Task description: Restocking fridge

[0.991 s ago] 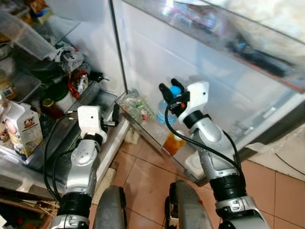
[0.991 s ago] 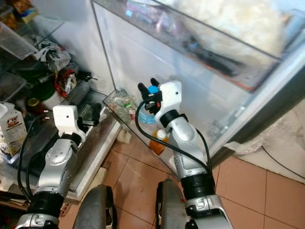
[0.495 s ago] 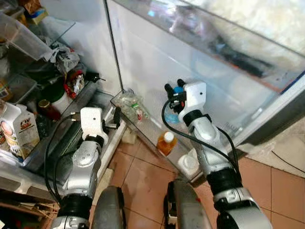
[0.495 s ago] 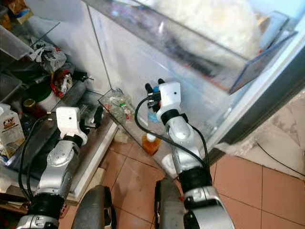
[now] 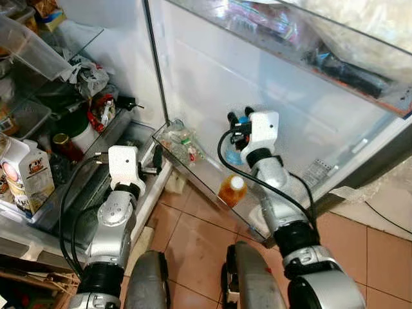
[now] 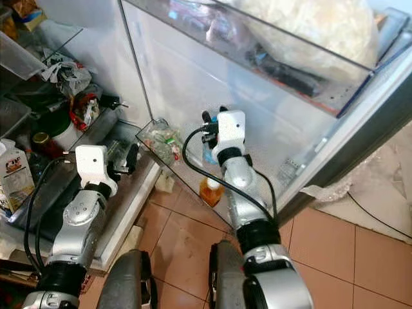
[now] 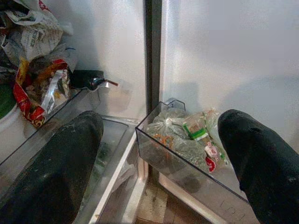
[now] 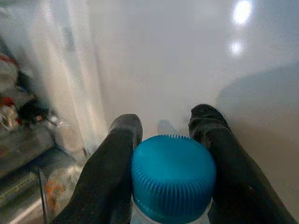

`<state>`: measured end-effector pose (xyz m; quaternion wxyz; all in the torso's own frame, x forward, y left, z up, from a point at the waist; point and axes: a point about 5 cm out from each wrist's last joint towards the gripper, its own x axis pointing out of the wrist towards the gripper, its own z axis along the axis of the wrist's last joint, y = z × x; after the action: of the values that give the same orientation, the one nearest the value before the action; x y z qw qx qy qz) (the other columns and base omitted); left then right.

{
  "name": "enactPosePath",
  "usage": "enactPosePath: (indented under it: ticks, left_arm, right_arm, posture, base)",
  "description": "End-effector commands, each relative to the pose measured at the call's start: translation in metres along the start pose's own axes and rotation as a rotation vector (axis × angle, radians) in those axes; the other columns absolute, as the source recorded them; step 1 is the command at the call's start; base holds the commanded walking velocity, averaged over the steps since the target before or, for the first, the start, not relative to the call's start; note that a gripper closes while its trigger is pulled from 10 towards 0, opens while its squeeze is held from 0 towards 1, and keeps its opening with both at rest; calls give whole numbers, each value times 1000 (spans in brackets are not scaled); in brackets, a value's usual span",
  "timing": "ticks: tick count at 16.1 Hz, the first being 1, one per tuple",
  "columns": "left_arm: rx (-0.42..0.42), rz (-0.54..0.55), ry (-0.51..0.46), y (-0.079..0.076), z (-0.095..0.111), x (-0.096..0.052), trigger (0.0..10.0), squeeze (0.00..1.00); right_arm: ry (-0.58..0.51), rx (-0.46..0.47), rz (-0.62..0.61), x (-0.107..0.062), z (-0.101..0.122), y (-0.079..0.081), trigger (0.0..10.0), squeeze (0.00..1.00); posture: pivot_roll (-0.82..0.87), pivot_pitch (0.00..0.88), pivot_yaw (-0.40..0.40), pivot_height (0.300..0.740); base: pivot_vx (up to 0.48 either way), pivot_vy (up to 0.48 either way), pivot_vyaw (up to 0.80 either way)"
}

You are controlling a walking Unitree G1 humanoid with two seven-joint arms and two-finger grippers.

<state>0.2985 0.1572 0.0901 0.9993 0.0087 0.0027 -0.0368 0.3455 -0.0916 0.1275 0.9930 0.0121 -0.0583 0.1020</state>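
My right gripper [image 5: 238, 120] is shut on the neck of a clear water bottle with a blue cap [image 8: 173, 176]; its fingers [image 8: 114, 163] press both sides just under the cap. The bottle [image 5: 234, 154] hangs upright inside the clear lower door shelf [image 5: 193, 168], close against the white door wall. An orange juice bottle [image 5: 232, 190] stands in the same shelf beside it. My left gripper [image 5: 156, 159] is open and holds nothing, low by the fridge's bottom edge, pointing at the hinge end of the shelf [image 7: 154, 154].
Bagged food [image 7: 187, 135] fills the shelf's hinge end. The fridge interior on the left holds a milk carton [image 5: 26, 175], jars and crumpled packets [image 5: 103, 109]. An upper door shelf [image 5: 309, 45] with bags overhangs my right arm. Tiled floor [image 5: 187, 238] lies below.
The head camera has held still. My right gripper keeps its hold on the bottle and has moved closer to the door wall over the shelf. The left arm has stayed put.
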Motion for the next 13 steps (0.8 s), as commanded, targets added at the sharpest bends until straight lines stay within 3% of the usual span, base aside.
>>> enactPosePath:
  ticks: [1,4,13]
  left_arm:
    - [10,9,2,0,0,-3,10000,0]
    - [17,18,4,3,-1,-9,10000,0]
    - [53,27,18,8,0,-27,10000,0]
  right_arm:
    - [70,56,-47,-4,-16,-4,10000,0]
    - [92,96,-61,-2,-20,1,10000,0]
    - [156,79,-118,7,-29,6,10000,0]
  posture:
    - [42,160,-17,658]
    - [58,181,-25,658]
    - [108,251,-35,658]
  base:
    - [0,0,0]
    - [0,0,0]
    - [0,0,0]
